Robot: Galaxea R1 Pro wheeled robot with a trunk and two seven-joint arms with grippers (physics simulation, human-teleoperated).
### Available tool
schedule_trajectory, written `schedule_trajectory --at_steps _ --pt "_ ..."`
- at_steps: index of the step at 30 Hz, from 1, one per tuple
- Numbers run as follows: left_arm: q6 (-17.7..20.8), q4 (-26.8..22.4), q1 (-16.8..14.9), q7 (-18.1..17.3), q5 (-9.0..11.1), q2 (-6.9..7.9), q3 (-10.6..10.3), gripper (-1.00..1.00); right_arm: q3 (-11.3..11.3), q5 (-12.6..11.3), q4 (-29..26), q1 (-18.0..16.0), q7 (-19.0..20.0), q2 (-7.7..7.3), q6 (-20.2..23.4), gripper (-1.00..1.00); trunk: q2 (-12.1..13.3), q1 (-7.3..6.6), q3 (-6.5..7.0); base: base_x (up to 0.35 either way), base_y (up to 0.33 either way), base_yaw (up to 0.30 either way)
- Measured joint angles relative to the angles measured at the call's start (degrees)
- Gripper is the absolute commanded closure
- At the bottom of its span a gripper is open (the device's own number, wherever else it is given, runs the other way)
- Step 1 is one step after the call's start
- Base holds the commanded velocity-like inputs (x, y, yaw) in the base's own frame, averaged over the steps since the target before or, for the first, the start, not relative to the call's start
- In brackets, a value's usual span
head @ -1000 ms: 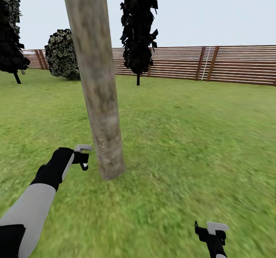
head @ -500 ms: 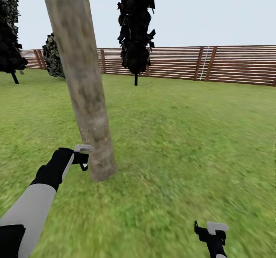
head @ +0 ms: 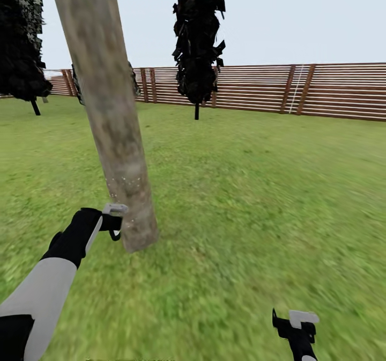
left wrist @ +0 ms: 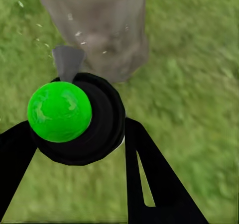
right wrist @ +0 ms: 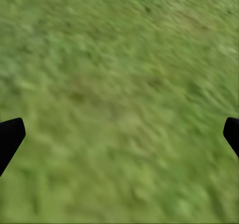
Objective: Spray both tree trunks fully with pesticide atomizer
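Left gripper (left wrist: pixel 74 134) clamped on atomizer (left wrist: pixel 74 117), nozzle just beside trunk (head: pixel 110 120) base. Pale specks (left wrist: pixel 77 34) low on bark only. My plan: sweep nozzle upward, work round trunk, keep close. Right gripper (right wrist: pixel 119 134) fingers apart, idle above grass (head: pixel 257 189).

The tree trunk (head: pixel 110 120) runs off the top of the head view, so its foliage is cut off, and it hides most of a bush (head: pixel 133 80) in front of the fence (head: pixel 321 90). In the left wrist view a black bottle (left wrist: pixel 97 129) with a green ball (left wrist: pixel 59 112) on it covers the space between the jaws of the left gripper (left wrist: pixel 74 149). The grass (right wrist: pixel 119 84) under the right gripper (right wrist: pixel 119 134) is a green blur, and just the dark fingertips (right wrist: pixel 10 134) reach into the right wrist view.
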Motion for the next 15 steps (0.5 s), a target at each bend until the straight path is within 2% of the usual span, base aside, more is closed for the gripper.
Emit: schedule_trajectory --at_steps 6,12,13,15 --pt "0.0 0.2 0.3 0.7 -0.1 -0.02 0.0 1.0 0.0 0.0 0.0 0.0 0.0 0.0 0.0 -1.0 0.0 -0.02 0.0 0.125 -0.252 0.243" --pt "0.1 0.3 2.7 2.5 0.6 -0.41 0.1 1.0 0.1 0.1 0.0 0.0 0.0 -0.01 0.0 -1.0 0.0 -0.02 0.0 0.234 -0.195 0.029" --pt "0.2 0.5 2.9 2.5 1.1 -1.31 0.1 1.0 0.1 0.1 0.0 0.0 0.0 -0.01 0.0 -1.0 0.0 -0.02 0.0 0.241 -0.188 0.001" --pt "0.1 1.0 3.2 2.7 0.8 -3.43 0.2 1.0 0.1 0.1 0.0 0.0 0.0 0.03 0.0 -1.0 0.0 -0.03 0.0 0.241 -0.188 0.001"
